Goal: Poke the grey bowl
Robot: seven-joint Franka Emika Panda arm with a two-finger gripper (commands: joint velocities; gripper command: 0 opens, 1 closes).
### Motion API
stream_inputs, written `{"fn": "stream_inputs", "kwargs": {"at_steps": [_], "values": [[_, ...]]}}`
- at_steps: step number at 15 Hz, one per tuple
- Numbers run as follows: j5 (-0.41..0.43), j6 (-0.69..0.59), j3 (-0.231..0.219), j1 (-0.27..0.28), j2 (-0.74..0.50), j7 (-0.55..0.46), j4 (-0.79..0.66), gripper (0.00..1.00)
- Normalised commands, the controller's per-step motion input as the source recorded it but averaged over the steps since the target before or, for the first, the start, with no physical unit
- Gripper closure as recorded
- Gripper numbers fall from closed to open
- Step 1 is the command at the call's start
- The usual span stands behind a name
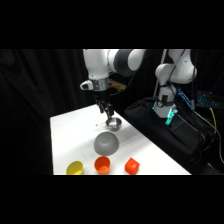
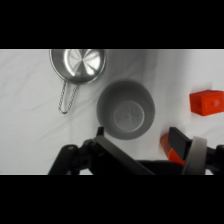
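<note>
The grey bowl (image 1: 106, 143) is a large matte dark-grey dome sitting in the middle of the white table (image 1: 67, 135). In the wrist view the grey bowl (image 2: 126, 110) fills the centre, just beyond the fingers, and shows a round base ring on top. My gripper (image 1: 105, 112) hangs a little above the table, behind the grey bowl and right beside the silver bowl. It touches nothing. In the wrist view my gripper (image 2: 137, 136) is open, with one finger (image 2: 100, 134) at the left and the other at the right.
A shiny silver bowl (image 1: 114, 123) with a wire handle (image 2: 67, 97) lies just behind the grey one. Along the front edge stand a yellow cup (image 1: 75, 168), an orange cup (image 1: 102, 164) and a red block (image 1: 132, 165). A black-draped stand is right of the table.
</note>
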Motion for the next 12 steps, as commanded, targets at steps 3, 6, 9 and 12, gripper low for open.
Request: {"fn": "stream_inputs", "kwargs": {"at_steps": [3, 6, 9, 12], "values": [[0.036, 0.08, 0.018, -0.032, 0.04, -0.01, 0.03, 0.0], [0.01, 0.27, 0.014, -0.034, 0.11, -0.01, 0.08, 0.0], [-0.048, 0.25, 0.002, -0.031, 0.15, 0.03, 0.12, 0.0], [-0.11, 0.23, -0.015, -0.028, 0.13, 0.04, 0.09, 0.38]]}}
